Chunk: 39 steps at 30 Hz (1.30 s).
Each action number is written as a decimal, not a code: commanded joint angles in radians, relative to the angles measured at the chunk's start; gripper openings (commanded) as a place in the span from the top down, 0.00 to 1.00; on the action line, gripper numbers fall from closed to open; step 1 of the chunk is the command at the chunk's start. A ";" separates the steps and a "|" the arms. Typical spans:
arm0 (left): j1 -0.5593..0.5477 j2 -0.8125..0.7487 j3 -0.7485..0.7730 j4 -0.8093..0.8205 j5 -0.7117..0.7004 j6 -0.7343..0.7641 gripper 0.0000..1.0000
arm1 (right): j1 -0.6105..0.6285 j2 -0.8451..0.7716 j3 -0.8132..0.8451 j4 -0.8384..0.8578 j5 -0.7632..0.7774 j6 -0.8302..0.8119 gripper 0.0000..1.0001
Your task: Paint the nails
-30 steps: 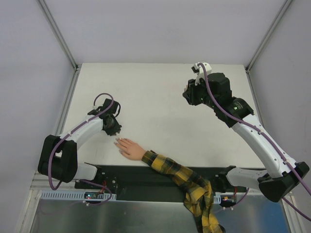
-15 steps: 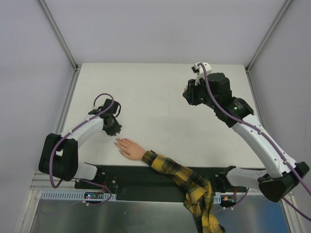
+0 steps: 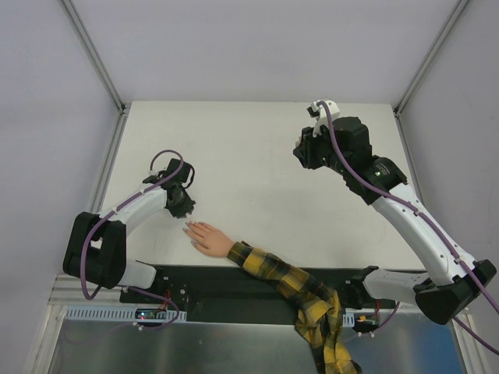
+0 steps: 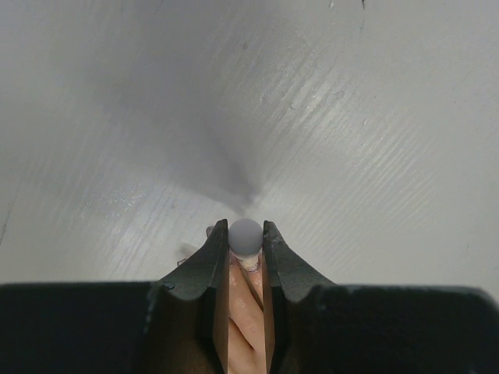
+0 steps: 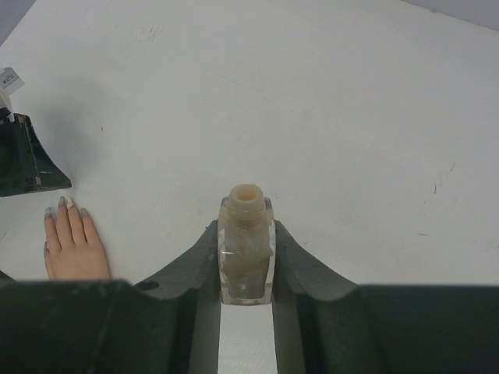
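A small flesh-coloured hand point(image 3: 209, 238) lies palm down on the white table, ending a yellow-and-black plaid sleeve point(image 3: 288, 282). Its pale nails point(image 5: 67, 202) point up-left. My left gripper point(image 3: 185, 207) hovers right at the fingertips, shut on a grey round-topped brush cap point(image 4: 246, 234). In the left wrist view the hand's fingers point(image 4: 243, 308) show between the jaws below the cap, and the brush tip is hidden. My right gripper point(image 5: 248, 227) is raised over the back right of the table, shut on an open clear polish bottle point(image 5: 248, 248) with no cap on its neck.
The white table point(image 3: 249, 179) is boxed in by grey walls and metal frame posts point(image 3: 93, 54). A black strip point(image 3: 210, 282) runs along the near edge under the sleeve. The left gripper's black body point(image 5: 22, 156) shows at the left edge of the right wrist view.
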 commanded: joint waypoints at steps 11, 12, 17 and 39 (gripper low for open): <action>0.009 -0.008 -0.017 -0.002 -0.052 -0.023 1.00 | -0.004 -0.007 0.029 0.025 0.003 -0.003 1.00; 0.009 -0.008 -0.018 -0.002 -0.053 -0.023 1.00 | -0.004 -0.006 0.029 0.025 0.003 -0.003 1.00; 0.013 -0.015 -0.037 0.015 -0.059 -0.023 1.00 | -0.004 -0.004 0.032 0.025 0.003 -0.003 1.00; 0.027 -0.055 -0.029 0.014 -0.055 0.003 1.00 | -0.002 0.002 0.037 0.030 -0.005 -0.003 1.00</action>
